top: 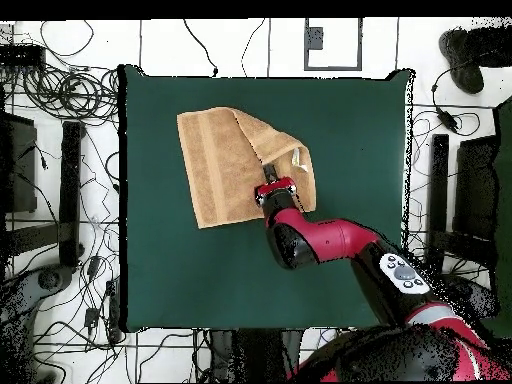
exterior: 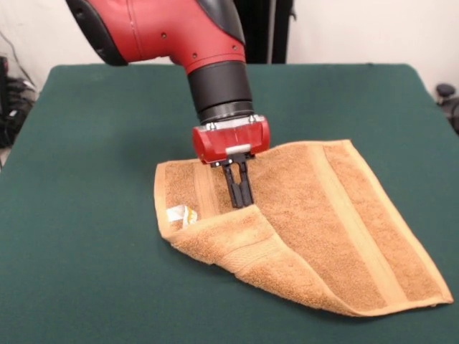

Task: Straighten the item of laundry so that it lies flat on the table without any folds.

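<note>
A wide rectangular table draped in dark green cloth [exterior: 86, 215] fills the scene, with pale walls behind it in the front view and a tangle of black cables on the floor around it in the overhead view. On that table, toward the side away from my pedestal, lies the small squarish orange-tan terry towel [exterior: 344, 229], most of it spread flat with its smoother woven bands running across it. One corner is doubled back over the rest, forming a thick fold [exterior: 229, 240] at the near left of the front view, and a small white tag [exterior: 181, 213] peeks out just beside that flap. The fold is, in my judgement, the one thing keeping the task from being done, which is why my arm hangs directly above it. My red-bodied gripper with its black fingers [exterior: 239, 188] points down at a slant, the tips meeting the towel right at the inner edge of the folded flap. The two fingers are fully closed against each other; I cannot tell whether they have pinched any cloth or merely rest against the pile.
</note>
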Robot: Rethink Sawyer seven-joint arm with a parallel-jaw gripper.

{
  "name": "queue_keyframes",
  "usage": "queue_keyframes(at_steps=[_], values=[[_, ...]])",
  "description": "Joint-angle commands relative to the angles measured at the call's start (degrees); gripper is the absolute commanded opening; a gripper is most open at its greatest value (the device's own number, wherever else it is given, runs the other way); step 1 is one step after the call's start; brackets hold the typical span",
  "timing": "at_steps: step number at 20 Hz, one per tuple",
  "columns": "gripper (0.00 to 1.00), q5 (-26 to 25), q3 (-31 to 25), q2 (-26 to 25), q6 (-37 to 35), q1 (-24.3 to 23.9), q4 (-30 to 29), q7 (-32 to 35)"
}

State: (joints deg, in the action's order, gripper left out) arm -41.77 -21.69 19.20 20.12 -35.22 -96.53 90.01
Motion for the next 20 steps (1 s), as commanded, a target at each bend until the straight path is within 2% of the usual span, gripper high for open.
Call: queue_keyframes(at_steps=[1, 4, 11, 20], values=[[0.0, -3.2, -5.7, -1.9, -2.2, 0.2, 3.0, 8.3], [0.0, -4.3, -6.0, -2.1, -1.1, 0.1, 3.3, 8.5], [0.0, -10.7, -10.9, -4.7, -1.5, -2.6, 5.5, 10.1], [0.0, -13.0, -12.9, -5.2, -2.7, -3.2, 6.1, 10.3]])
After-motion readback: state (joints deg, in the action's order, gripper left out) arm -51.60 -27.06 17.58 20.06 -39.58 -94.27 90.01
